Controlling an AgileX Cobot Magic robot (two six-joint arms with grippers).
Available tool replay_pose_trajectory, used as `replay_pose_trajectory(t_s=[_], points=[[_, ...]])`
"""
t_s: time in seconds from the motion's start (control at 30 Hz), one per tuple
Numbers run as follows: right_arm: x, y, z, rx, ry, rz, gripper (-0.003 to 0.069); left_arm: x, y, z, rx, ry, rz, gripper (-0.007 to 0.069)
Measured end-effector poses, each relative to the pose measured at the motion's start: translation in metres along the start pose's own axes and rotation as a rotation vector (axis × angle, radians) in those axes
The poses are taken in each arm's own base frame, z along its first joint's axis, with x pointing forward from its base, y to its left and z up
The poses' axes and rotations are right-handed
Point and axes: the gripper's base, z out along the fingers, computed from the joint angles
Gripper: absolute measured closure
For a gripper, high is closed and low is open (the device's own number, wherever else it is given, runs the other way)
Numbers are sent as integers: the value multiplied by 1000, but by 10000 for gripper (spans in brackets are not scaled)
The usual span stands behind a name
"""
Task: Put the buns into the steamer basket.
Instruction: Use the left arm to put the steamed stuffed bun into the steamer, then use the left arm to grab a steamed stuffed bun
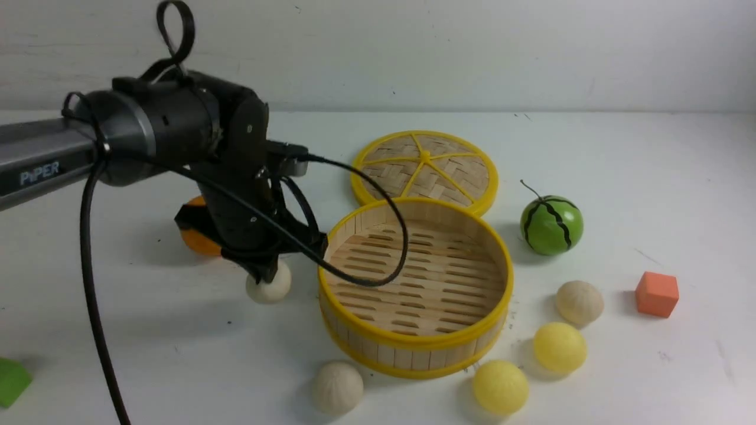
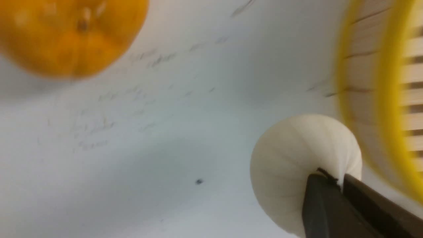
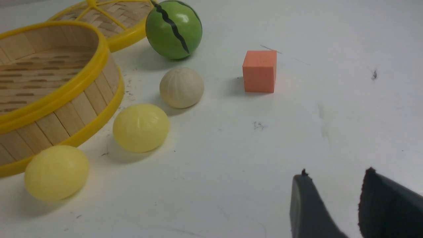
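So, left gripper (image 2: pixel 333 178) pinches the ridged, round off-white bun (image 2: pixel 290 155) beside the slatted bamboo steamer basket (image 1: pixel 413 354); right gripper (image 3: pixel 337 173) sits spread.

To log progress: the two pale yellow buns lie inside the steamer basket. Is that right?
Not right. The front view shows the steamer basket empty; the two pale yellow buns lie outside it, beside its wall.

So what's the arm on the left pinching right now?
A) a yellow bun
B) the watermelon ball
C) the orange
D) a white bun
D: the left gripper has its fingertips closed on the top of a white bun beside the basket, and the orange lies apart from it.
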Motion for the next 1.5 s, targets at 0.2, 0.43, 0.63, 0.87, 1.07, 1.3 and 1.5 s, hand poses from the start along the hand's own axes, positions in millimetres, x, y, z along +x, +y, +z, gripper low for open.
replay_pose_trajectory(t_s=[0.2, 0.43, 0.63, 0.87, 1.07, 1.3, 1.5], points=[[0, 0, 0, 0, 0, 0, 419, -23, -58, -45, 94, -165, 163, 638], [0, 0, 0, 0, 0, 0, 419, -51, -80, 10, 58, -144, 225, 638], [0, 0, 0, 0, 0, 0, 419, -65, -78, 54, -46, -96, 263, 636], [0, 0, 0, 0, 0, 0, 419, -66, -74, 67, -62, -67, 245, 467], [0, 0, 0, 0, 0, 0, 419, -59, -69, 33, -67, 12, 151, 241], [0, 0, 0, 0, 0, 1, 419, -23, -63, -71, 73, -29, 81, 483], [0, 0, 0, 0, 0, 1, 419, 59, -55, -54, 156, 206, 127, 638]])
